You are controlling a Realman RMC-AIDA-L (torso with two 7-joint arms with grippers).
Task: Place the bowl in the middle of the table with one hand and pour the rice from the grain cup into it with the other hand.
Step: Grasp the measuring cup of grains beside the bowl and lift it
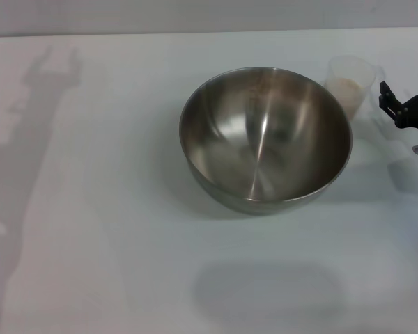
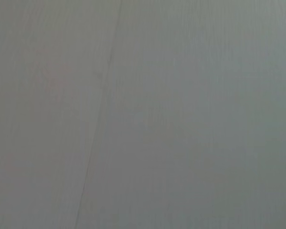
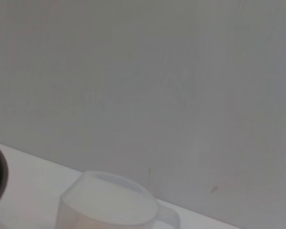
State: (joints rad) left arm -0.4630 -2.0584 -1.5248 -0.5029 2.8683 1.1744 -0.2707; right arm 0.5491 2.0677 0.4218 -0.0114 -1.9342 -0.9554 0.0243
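Observation:
The steel bowl [image 1: 265,139] stands upright and empty near the middle of the white table [image 1: 90,243]. Just behind its right rim stands the translucent grain cup [image 1: 350,80], with pale rice [image 1: 344,85] showing inside it. My right gripper [image 1: 405,85] hovers a little to the right of the cup, open, with nothing between its black fingers [image 1: 389,97]. In the right wrist view the grain cup [image 3: 107,202] sits close in front, its handle [image 3: 169,217] turned to one side. The left gripper is out of view; the left wrist view shows only a plain grey surface.
Bare tabletop [image 1: 265,292] stretches in front of the bowl and to its left. An arm's shadow [image 1: 28,139] falls across the table's left side. A grey wall [image 3: 157,71] rises behind the table's far edge.

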